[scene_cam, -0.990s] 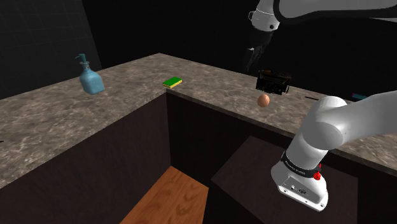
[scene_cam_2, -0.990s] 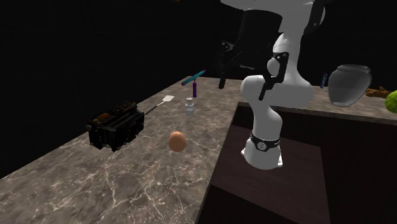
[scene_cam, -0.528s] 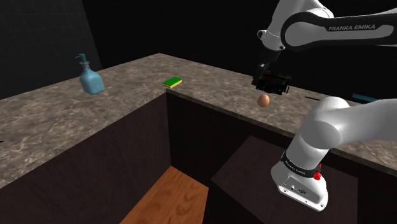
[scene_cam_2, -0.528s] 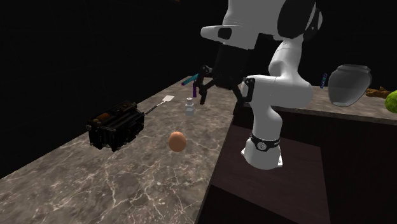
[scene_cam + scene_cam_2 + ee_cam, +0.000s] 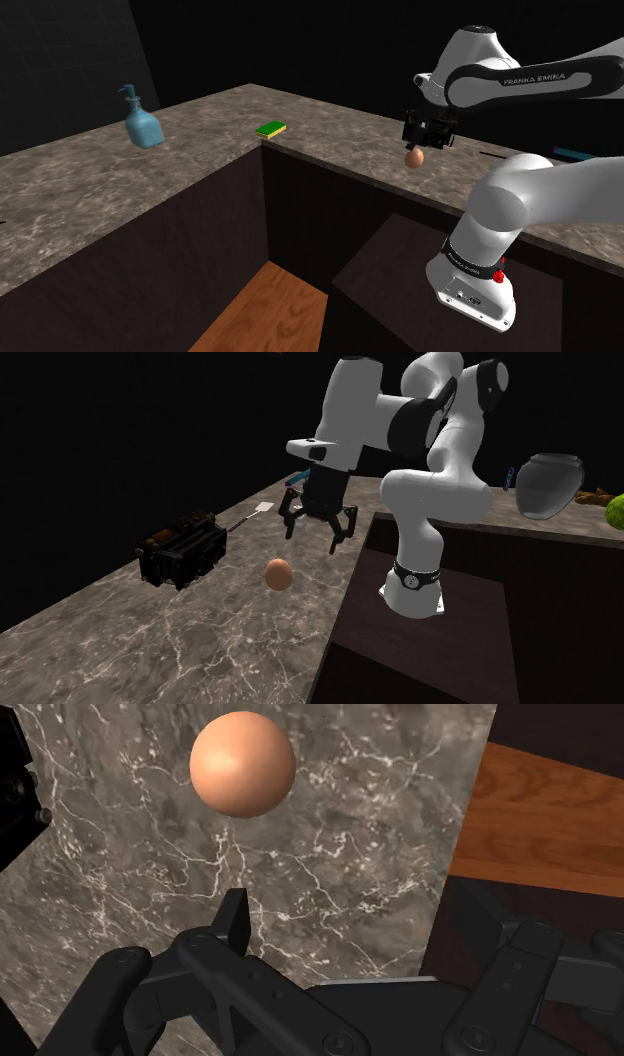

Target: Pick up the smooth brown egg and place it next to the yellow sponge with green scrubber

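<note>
Shows approach stage only: empty gripper [image 5: 312, 542], fingers spread, hovering near and above the brown egg [image 5: 279, 574], unlifted on marbled countertop [image 5: 200, 642], green-topped yellow sponge [image 5: 271, 129] well apart from the egg; leaves grasp, transfer, placement.

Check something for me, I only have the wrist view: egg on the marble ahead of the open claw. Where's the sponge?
Observer: The sponge lies near the inner corner of the counter, to the shoulder view's left of the egg.
Operator: Claw height?
Observer: The claw hangs above the counter, higher than the egg, which lies to the second exterior view's lower left of it.
Operator: Anything near the egg?
Observer: A black appliance stands to its left in that view, not touching.
</note>
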`<move>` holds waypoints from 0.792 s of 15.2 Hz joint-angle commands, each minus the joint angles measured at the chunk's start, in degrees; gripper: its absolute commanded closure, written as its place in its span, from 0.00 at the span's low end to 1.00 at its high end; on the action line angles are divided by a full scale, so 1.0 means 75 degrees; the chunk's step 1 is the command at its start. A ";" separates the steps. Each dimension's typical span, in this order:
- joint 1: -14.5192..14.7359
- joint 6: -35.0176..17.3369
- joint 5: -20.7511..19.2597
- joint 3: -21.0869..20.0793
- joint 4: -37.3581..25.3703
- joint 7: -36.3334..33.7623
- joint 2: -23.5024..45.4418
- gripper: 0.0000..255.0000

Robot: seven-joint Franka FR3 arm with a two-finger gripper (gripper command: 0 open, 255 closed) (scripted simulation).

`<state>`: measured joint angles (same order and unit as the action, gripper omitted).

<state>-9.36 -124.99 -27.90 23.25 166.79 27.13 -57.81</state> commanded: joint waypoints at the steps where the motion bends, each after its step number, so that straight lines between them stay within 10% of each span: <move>1: -0.0267 -0.0552 -0.0462 0.0570 0.0173 0.0524 0.0206 0.00; 6: -0.0561 -0.2221 -0.1452 0.2030 0.0202 0.1623 0.1443 0.00; 12: -0.0427 -0.3251 -0.1757 0.2468 0.0222 0.1551 0.2408 0.00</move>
<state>-13.02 -147.96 -40.86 41.19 168.75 38.90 -41.30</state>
